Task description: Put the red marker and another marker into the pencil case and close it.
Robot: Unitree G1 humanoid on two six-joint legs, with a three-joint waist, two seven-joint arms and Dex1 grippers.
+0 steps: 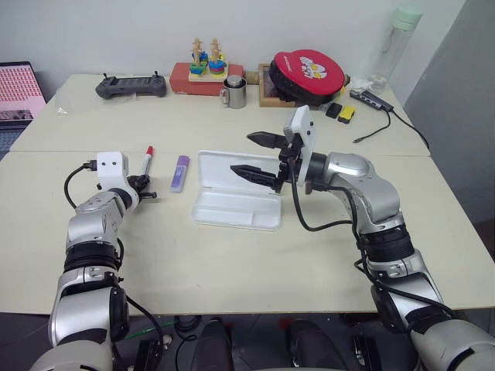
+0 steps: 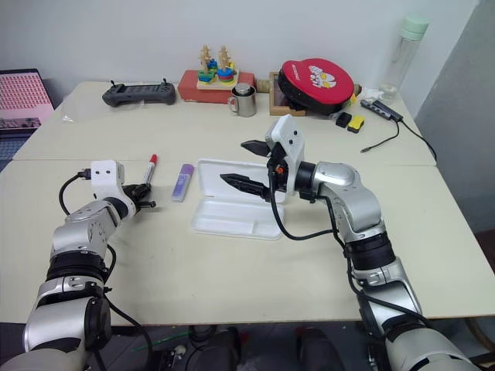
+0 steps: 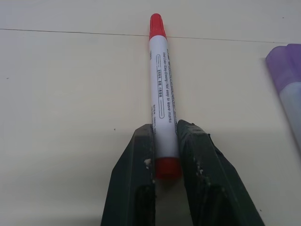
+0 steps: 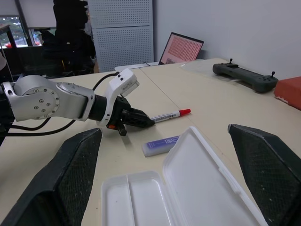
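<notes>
The red marker, white-barrelled with a red cap, lies flat on the table. My left gripper is shut on its rear red end, seen from the head at the table's left. Just right of it lies the lavender marker. The white pencil case lies open at the centre, tray toward me and lid propped up behind it. My right gripper hovers above the case, pointing left, open with nothing between its fingers.
Along the table's far edge stand a black controller, a wooden toy on a red box, a metal mug, a red round pouch and a bottle. A laptop sits at far left.
</notes>
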